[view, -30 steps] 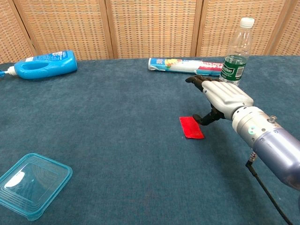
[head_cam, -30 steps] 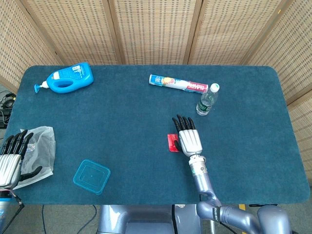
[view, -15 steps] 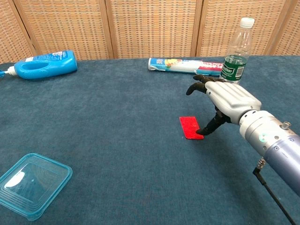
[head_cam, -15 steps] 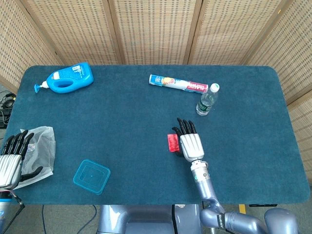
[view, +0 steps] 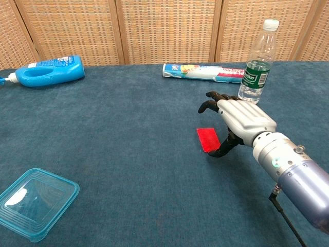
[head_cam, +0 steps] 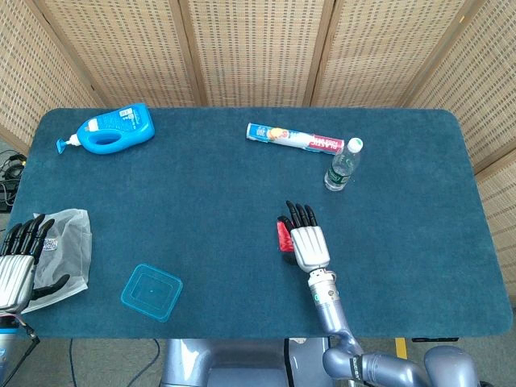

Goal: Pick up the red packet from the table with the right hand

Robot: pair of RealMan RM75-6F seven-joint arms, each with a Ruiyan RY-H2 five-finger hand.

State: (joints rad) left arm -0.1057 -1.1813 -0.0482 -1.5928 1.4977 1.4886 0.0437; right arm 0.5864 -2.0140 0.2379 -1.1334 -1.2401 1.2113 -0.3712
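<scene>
We find the red packet lying flat on the blue table, toward the near edge and a little right of the table's middle. The right hand hangs over the packet's right side, palm down. Its fingers are spread and bent forward above the packet, and the thumb reaches down to the packet's near right corner; we cannot tell whether it presses on the packet or only touches the cloth beside it. Nothing is gripped: the packet is not lifted and the hand holds nothing.

Beyond the packet, toward the far edge and to its right, we note a clear water bottle standing upright with a green label and white cap. Just left of that bottle a long printed tube-shaped package lies on its side.

Well to the left of the packet, near the front edge, a teal plastic lid lies flat. In the far left corner, well apart from the packet, a blue detergent bottle lies on its side.

At the left edge, as far from the packet as the table allows, the left hand is held raised with fingers apart, holding nothing, beside a crumpled clear plastic bag.
</scene>
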